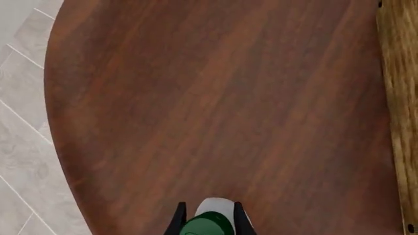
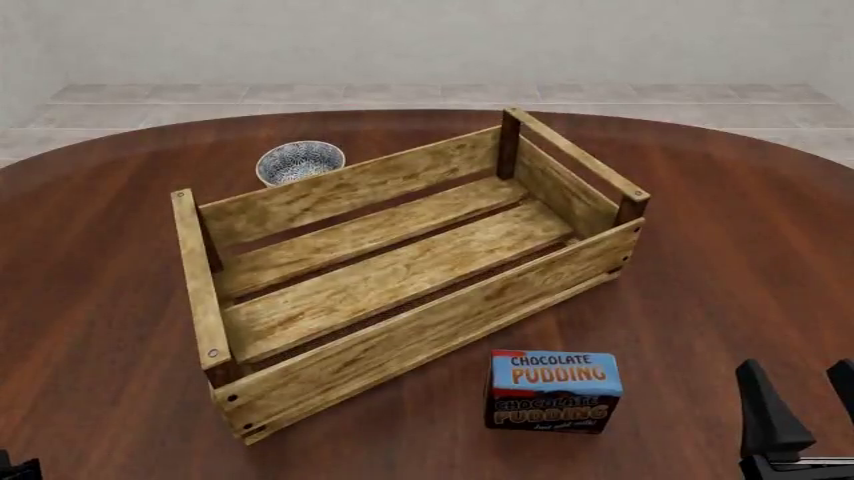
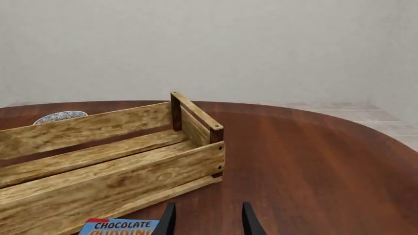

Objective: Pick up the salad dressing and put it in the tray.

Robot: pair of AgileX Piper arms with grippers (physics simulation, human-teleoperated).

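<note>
Left gripper clamps the green-capped white salad dressing bottle, bottom centre of left wrist frame. Carry high over the light-wood slatted crate wall, release inside. Right gripper spread, empty.

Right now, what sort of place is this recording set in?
Probably a simulated room with a dining-style setup: a round dark-wood table on a pale tiled floor by a plain wall, holding a wooden crate, a patterned bowl and a chocolate pudding box.
</note>
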